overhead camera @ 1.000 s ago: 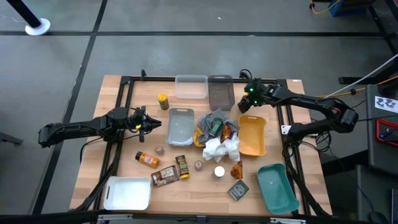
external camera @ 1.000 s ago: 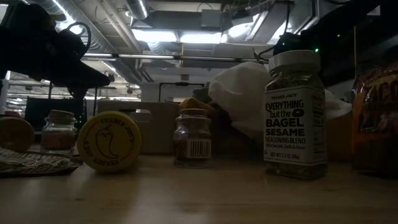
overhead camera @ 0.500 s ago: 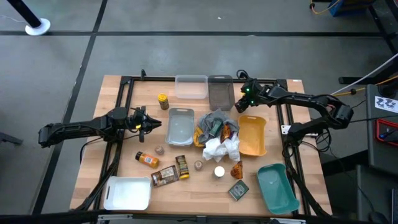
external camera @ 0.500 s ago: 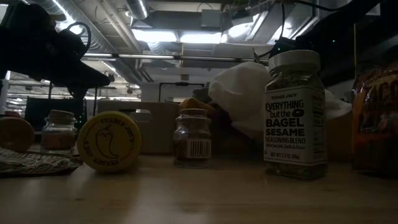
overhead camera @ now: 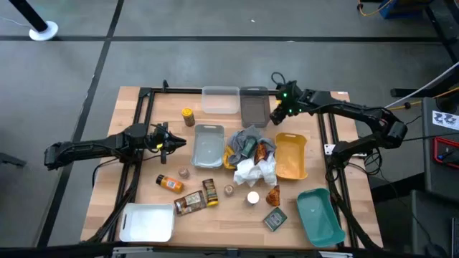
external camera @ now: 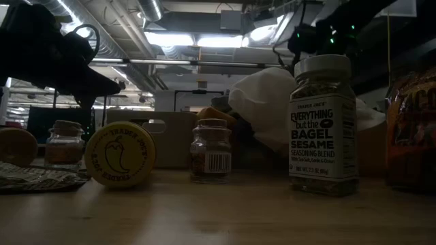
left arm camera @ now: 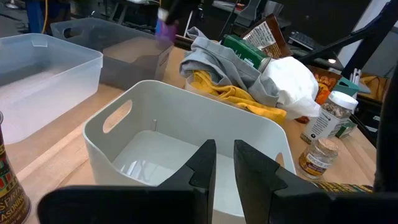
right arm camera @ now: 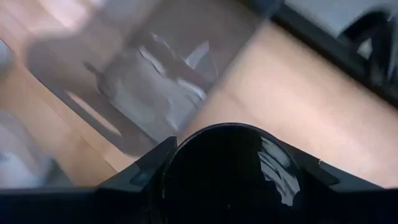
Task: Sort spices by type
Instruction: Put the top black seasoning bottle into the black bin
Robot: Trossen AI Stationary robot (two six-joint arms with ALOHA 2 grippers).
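Note:
My right gripper (overhead camera: 277, 110) hovers at the right edge of the grey tray (overhead camera: 254, 105), shut on a dark brown-purple jar (right arm camera: 230, 167). The left wrist view shows this jar (left arm camera: 166, 27) as a small purple shape over the tray. My left gripper (overhead camera: 174, 142) waits, shut, left of the pale tray (overhead camera: 208, 143). On the table stand a yellow jar (overhead camera: 188, 116), an orange bottle (overhead camera: 170, 184), a brown packet (overhead camera: 190, 203), a dark jar (overhead camera: 210, 192), tiny pots (overhead camera: 184, 173) and a flat tin (overhead camera: 274, 219). My right gripper holds the dark jar pinched between its two fingers (right arm camera: 144, 171). The jar's round dark end (right arm camera: 231, 155) fills the gap in the right wrist view. The jar is lifted clear, above the grey tray's edge (right arm camera: 155, 81). Which part of its side the pads meet is hidden.
A pile of grey, yellow and white cloths (overhead camera: 249, 150) with packets lies mid-table. A clear tray (overhead camera: 220, 99) sits at the far edge, a yellow tray (overhead camera: 290, 156) at the right, and teal (overhead camera: 319, 215) and white (overhead camera: 147, 222) trays near. A seasoning jar (external camera: 322, 122) stands close to the low camera.
My right gripper, still shut on the dark jar, has moved toward the table's left and far edge. It went from beside the yellow tray's far end to the grey tray's right edge. The low view shows it higher than before. The left arm has kept still.

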